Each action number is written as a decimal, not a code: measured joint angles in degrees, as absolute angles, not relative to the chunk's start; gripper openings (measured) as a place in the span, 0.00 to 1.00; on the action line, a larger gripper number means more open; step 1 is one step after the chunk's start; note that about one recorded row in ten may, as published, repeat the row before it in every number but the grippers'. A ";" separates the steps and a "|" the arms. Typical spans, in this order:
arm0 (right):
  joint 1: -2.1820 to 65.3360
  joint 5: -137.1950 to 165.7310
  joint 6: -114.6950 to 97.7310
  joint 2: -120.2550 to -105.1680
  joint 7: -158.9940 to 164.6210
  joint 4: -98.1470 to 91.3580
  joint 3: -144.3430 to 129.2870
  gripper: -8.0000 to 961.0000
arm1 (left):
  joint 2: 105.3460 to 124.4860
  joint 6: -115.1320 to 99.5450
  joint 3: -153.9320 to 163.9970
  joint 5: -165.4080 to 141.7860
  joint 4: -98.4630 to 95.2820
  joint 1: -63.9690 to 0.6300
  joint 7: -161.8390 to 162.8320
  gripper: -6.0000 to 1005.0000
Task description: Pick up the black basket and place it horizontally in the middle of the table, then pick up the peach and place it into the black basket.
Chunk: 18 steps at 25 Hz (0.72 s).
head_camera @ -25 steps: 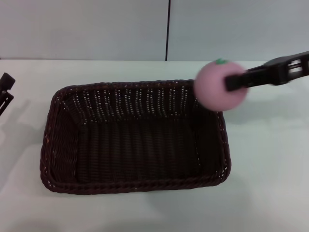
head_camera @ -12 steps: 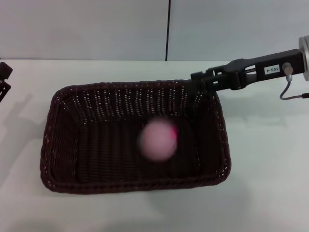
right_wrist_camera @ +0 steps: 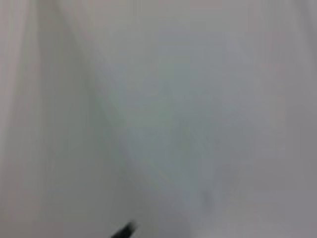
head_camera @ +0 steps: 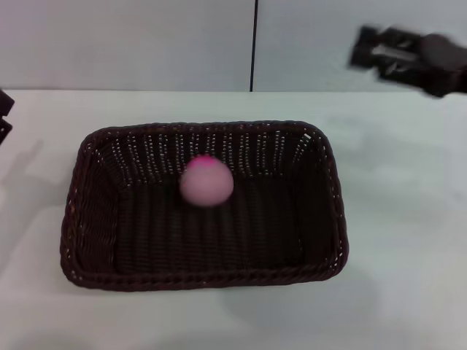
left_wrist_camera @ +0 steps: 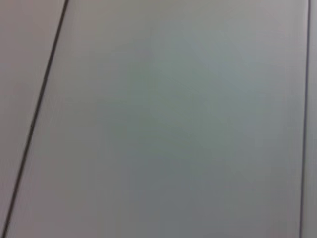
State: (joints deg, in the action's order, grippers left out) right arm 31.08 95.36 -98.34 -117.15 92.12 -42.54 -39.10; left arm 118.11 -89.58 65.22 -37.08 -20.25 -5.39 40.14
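The black basket (head_camera: 204,273) lies lengthwise across the middle of the white table (head_camera: 408,219) in the head view. The pink peach (head_camera: 207,181) is inside the basket, toward its back wall, and looks smeared by motion. My right gripper (head_camera: 363,46) is raised high at the back right, well away from the basket, open and empty. Only a small dark part of my left gripper (head_camera: 4,113) shows at the left edge, far from the basket. Neither wrist view shows the basket or the peach.
A pale wall with a dark vertical seam (head_camera: 254,44) stands behind the table. The left wrist view shows plain grey panels with thin dark seams (left_wrist_camera: 34,119). The right wrist view shows only a blurred white surface.
The peach left my right gripper, dropped into the basket and moved toward its back wall. The right gripper opened, pulled back and rose to the upper right.
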 joint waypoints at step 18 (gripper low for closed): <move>21.82 64.96 -93.88 -119.35 25.56 4.31 -22.09 0.76 | 117.97 -86.61 59.38 -37.33 -15.74 -5.37 40.70 0.80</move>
